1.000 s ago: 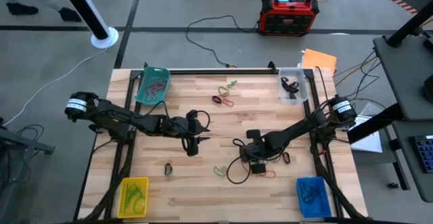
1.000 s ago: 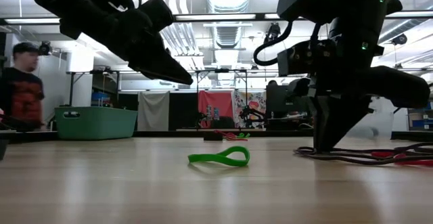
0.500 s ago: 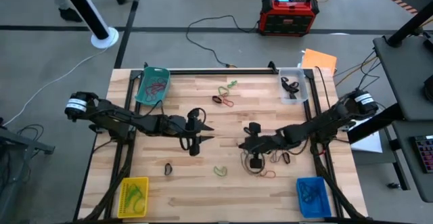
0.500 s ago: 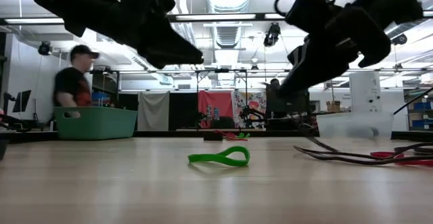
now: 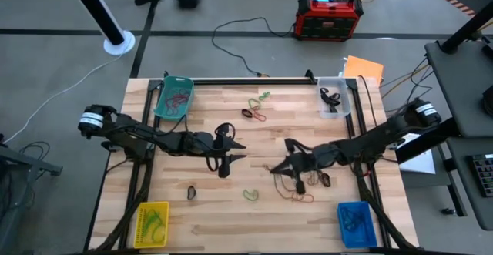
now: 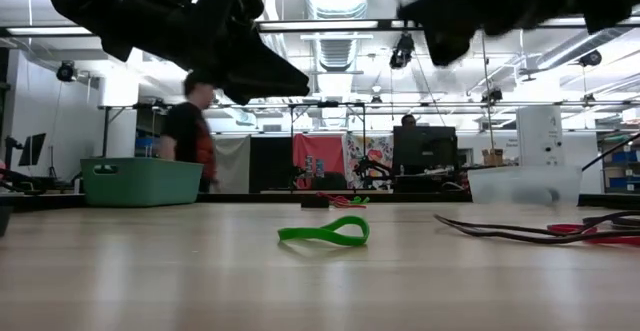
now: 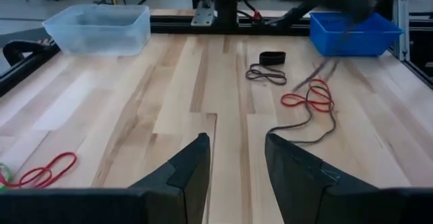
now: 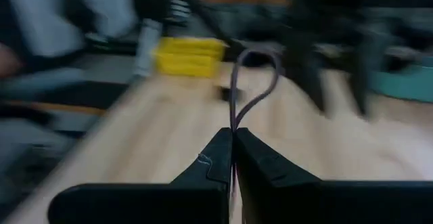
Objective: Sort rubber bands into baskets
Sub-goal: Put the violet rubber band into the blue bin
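My right gripper (image 5: 272, 167) hangs above the table's middle, pointing nearly level toward the left, shut on a thin dark rubber band (image 8: 256, 75). My left gripper (image 5: 240, 151) faces it from the left, open with nothing between its fingers (image 7: 237, 163). Loose bands lie flat on the wood: a green one (image 5: 250, 195), a black one (image 5: 190, 192), a red one (image 5: 306, 197) and a small cluster (image 5: 256, 109) at the far side. The baskets stand at the corners: teal (image 5: 174, 97), clear (image 5: 333, 97), yellow (image 5: 152, 223), blue (image 5: 356, 223). My right gripper pinches the dark band between its two fingertips (image 8: 223, 158). A narrow loop of the band (image 8: 260, 92) sticks out past the tips. The fingers lie nearly level, coming from the table's right. Whether any part of the band reaches the table, I cannot tell.
A red band (image 7: 308, 99), a brownish one (image 7: 266, 75), a black one (image 7: 272, 57) and a long thin dark strand (image 7: 304, 126) lie right of centre. A person (image 6: 190, 136) walks in the room behind. A red-and-black box (image 5: 327, 16) sits on the floor beyond.
My right gripper has risen from the table, tipped from pointing down to nearly level, and gone a little toward the left, staying shut with the dark band coming up with it. The person behind the table has walked to the right.
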Controlling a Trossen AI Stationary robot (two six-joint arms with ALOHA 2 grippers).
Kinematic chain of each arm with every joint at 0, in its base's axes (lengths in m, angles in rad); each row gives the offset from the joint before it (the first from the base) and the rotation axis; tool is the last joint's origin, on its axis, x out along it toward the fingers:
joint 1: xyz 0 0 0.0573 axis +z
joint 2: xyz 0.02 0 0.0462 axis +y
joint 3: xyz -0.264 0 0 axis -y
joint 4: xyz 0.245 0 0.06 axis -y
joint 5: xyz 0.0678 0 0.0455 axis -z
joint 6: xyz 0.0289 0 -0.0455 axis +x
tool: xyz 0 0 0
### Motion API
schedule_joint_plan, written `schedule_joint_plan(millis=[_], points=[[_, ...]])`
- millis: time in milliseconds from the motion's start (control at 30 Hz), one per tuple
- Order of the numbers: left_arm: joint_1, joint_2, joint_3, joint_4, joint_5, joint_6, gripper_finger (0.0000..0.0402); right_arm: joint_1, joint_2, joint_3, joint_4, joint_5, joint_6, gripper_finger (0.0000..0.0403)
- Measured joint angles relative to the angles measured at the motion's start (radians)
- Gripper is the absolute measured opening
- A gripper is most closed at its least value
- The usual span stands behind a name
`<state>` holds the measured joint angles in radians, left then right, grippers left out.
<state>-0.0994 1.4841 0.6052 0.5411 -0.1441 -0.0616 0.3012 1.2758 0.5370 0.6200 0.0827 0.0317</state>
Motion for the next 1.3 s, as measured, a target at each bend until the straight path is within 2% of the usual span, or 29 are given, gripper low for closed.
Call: schedule_joint_plan(millis=[67,200,300,567,767,867,967,1100,1300], points=[[0.000,0.001,0.000,-0.003,0.000,0.000,0.0128,0.001,-0.034,0.024,-0.044,-0.105,0.043,0.0009],[0.000,0.001,0.000,-0.007,-0.002,0.000,0.0128,0.005,-0.096,0.094,-0.254,-0.308,0.262,0.0009],[0.000,0.001,0.000,-0.008,-0.003,0.000,0.0128,0.040,-0.115,0.169,-0.477,-0.373,0.452,0.0009],[0.001,0.001,0.000,-0.009,-0.003,0.030,0.0128,0.224,-0.107,0.427,-1.022,-0.379,0.895,0.0009],[0.001,0.001,0.006,-0.009,-0.003,0.050,0.0128,0.373,-0.082,0.627,-1.404,-0.238,1.211,0.0009],[0.001,0.001,0.020,-0.009,-0.003,0.061,0.0128,0.446,-0.062,0.686,-1.547,-0.209,1.360,0.0009],[0.001,0.001,0.037,-0.009,-0.003,0.081,0.0128,0.516,-0.048,0.690,-1.629,-0.207,1.493,0.0009],[0.001,0.001,0.058,-0.009,-0.003,0.107,0.0128,0.596,-0.030,0.659,-1.638,-0.237,1.625,0.0009],[0.001,0.001,0.071,-0.011,-0.003,0.110,0.0128,0.668,0.009,0.597,-1.634,-0.363,1.827,0.0009]])
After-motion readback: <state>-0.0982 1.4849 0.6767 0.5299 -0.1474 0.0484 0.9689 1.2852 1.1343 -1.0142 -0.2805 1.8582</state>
